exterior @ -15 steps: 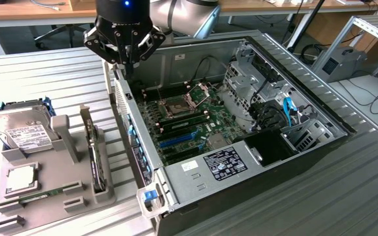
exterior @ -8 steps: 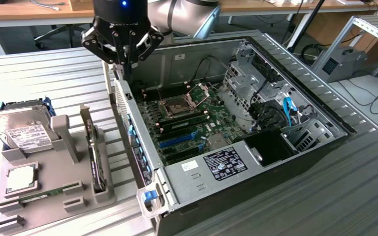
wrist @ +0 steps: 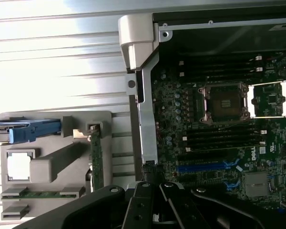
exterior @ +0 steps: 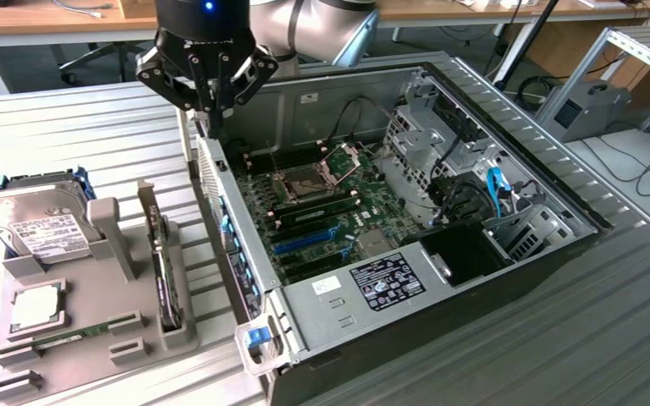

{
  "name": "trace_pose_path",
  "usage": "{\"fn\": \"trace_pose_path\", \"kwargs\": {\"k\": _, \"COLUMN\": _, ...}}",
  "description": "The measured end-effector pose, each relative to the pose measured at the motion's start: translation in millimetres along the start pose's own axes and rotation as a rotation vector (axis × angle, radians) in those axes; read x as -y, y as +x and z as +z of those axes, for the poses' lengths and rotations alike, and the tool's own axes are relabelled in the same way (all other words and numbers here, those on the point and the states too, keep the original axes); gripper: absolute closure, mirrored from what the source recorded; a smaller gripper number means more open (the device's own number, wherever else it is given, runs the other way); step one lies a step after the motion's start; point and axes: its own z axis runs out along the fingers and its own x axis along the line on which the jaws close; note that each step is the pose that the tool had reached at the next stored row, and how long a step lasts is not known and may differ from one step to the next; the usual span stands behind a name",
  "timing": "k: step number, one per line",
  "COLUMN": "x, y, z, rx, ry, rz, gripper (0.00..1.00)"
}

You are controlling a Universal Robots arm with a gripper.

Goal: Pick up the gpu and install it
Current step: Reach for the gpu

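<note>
The claw hangs at about eleven o'clock in the exterior view. Its fingers are pressed together with nothing between them, and the tips sit just over the case, towards the far end of its rear wall. The case lies open on its side, with the motherboard facing up.

The gpu is not in the case. It stands on edge in a slot of the grey tray, at roughly seven o'clock from the claw in the exterior view, on the tray's side nearest the case. It is well apart from the claw and untouched. The wrist view catches it edge-on as a thin green strip beside the case's rear wall.

The tray also holds a hard drive at ten o'clock from the gpu. A square chip sits at about eight o'clock from the gpu, and a RAM stick lies flat just below the chip.
</note>
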Motion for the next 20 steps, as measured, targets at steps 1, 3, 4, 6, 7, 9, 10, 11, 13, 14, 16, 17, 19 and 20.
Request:
{"fn": "trace_pose_path", "kwargs": {"k": 1, "x": 0.0, "y": 0.3, "z": 0.0, "rx": 0.0000, "ry": 0.0000, "rz": 0.000, "gripper": 0.89}}
{"fn": "trace_pose_path", "kwargs": {"k": 3, "x": 0.1, "y": 2.0, "z": -0.1, "rx": 0.0000, "ry": 0.0000, "rz": 0.000, "gripper": 0.89}}
{"fn": "trace_pose_path", "kwargs": {"k": 4, "x": 0.2, "y": 2.3, "z": -0.1, "rx": 0.0000, "ry": 0.0000, "rz": 0.000, "gripper": 0.89}}
{"fn": "trace_pose_path", "kwargs": {"k": 6, "x": 0.2, "y": 3.0, "z": -0.1, "rx": 0.0000, "ry": 0.0000, "rz": 0.000, "gripper": 0.89}}
{"fn": "trace_pose_path", "kwargs": {"k": 7, "x": 0.3, "y": 3.4, "z": -0.1, "rx": 0.0000, "ry": 0.0000, "rz": 0.000, "gripper": 0.89}}
{"fn": "trace_pose_path", "kwargs": {"k": 9, "x": 0.3, "y": 4.1, "z": -0.1, "rx": 0.0000, "ry": 0.0000, "rz": 0.000, "gripper": 0.89}}
{"fn": "trace_pose_path", "kwargs": {"k": 10, "x": 0.3, "y": 4.4, "z": -0.1, "rx": 0.0000, "ry": -0.0001, "rz": 0.000, "gripper": 0.89}}
{"fn": "trace_pose_path", "kwargs": {"k": 11, "x": 0.4, "y": 4.8, "z": -0.1, "rx": 0.0000, "ry": 0.0000, "rz": 0.000, "gripper": 0.89}}
{"fn": "trace_pose_path", "kwargs": {"k": 13, "x": 0.4, "y": 5.7, "z": -0.2, "rx": 0.0000, "ry": 0.0000, "rz": 0.000, "gripper": 0.89}}
{"fn": "trace_pose_path", "kwargs": {"k": 14, "x": 0.5, "y": 6.3, "z": -0.1, "rx": 0.0000, "ry": 0.0000, "rz": 0.000, "gripper": 0.89}}
{"fn": "trace_pose_path", "kwargs": {"k": 16, "x": 0.5, "y": 7.1, "z": -0.2, "rx": 0.0000, "ry": 0.0000, "rz": 0.000, "gripper": 0.89}}
{"fn": "trace_pose_path", "kwargs": {"k": 17, "x": 0.6, "y": 7.7, "z": -0.2, "rx": 0.0000, "ry": 0.0000, "rz": 0.000, "gripper": 0.89}}
{"fn": "trace_pose_path", "kwargs": {"k": 19, "x": 0.7, "y": 8.8, "z": -0.3, "rx": 0.0000, "ry": 0.0000, "rz": 0.000, "gripper": 0.89}}
{"fn": "trace_pose_path", "kwargs": {"k": 20, "x": 0.7, "y": 9.1, "z": -0.3, "rx": 0.0000, "ry": 0.0000, "rz": 0.000, "gripper": 0.89}}
